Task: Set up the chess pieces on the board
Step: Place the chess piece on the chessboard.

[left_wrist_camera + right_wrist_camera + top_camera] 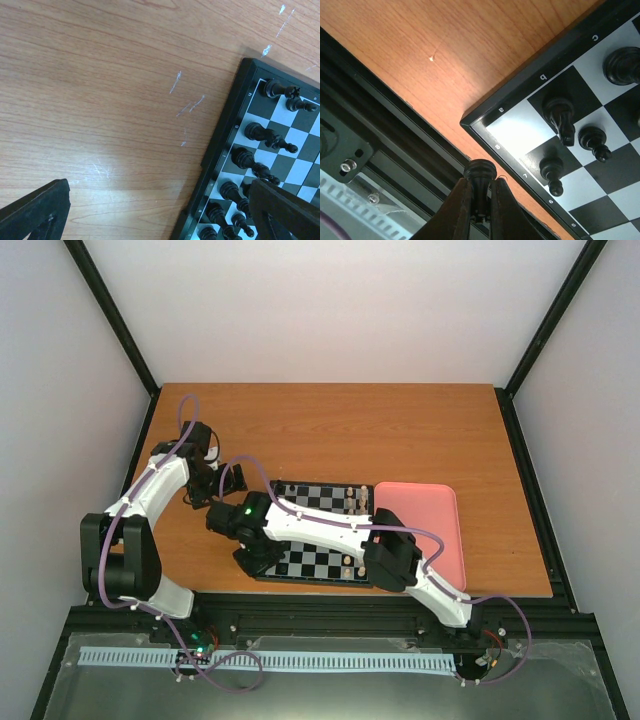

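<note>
The board lies on the wooden table at the near middle. Several black chess pieces stand in two rows along its left side. My right gripper is shut on one black chess piece, held base-outward just off the board's near-left corner. The pale corner square beside it is bare, with a knight and pawns on nearby squares. Left of the board, my left gripper hangs wide open over bare wood, and its right finger overlaps the board's edge.
A pink tray lies right of the board. Cream-white pieces stand along the board's right side. The black frame rail runs just beyond the table's near edge, close under my right gripper.
</note>
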### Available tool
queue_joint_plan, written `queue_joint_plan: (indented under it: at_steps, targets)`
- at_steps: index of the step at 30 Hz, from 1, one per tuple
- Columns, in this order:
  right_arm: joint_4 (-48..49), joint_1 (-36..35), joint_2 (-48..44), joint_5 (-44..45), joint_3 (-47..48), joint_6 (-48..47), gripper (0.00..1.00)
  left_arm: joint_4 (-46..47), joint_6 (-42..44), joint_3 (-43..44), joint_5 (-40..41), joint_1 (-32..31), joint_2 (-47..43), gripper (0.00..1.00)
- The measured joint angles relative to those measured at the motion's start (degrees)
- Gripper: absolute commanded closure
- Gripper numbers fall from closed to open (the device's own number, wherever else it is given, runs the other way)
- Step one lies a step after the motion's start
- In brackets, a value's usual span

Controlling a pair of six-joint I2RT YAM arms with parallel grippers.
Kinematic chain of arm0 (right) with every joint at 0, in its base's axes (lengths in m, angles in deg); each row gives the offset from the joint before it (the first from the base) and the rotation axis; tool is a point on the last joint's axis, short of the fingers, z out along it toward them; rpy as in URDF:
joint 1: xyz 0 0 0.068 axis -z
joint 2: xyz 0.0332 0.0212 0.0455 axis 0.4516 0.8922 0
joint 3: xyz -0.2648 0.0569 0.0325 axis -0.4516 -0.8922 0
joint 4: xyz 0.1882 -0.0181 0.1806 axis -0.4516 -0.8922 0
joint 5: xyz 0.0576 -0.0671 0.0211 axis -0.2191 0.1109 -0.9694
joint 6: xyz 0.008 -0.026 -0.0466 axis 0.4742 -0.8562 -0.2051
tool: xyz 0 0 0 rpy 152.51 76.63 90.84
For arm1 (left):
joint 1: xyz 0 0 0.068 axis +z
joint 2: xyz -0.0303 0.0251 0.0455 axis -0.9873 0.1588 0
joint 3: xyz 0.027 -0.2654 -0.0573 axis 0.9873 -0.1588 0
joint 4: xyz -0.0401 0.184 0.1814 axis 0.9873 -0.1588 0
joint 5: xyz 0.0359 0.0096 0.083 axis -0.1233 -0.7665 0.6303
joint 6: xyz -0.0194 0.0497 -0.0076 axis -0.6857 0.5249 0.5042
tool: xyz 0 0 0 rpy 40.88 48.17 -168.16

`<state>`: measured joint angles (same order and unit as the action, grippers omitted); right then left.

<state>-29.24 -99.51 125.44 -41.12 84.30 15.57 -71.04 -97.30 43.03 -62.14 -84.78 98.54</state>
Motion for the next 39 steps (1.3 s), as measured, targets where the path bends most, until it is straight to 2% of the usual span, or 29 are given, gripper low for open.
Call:
queue_joint_plan:
  at_steps: [22, 39]
  targets:
    - [-0.50, 1.55, 3.04, 0.70, -0.02, -0.44, 0.96, 0.00, 0.02, 0.00, 0.17, 0.00, -0.52, 0.00]
    - [-1.07, 2.47, 3.76, 1.27, 0.00, -1.95, 0.83, 0.00, 0.02, 0.00, 0.22, 0.00, -0.52, 0.00]
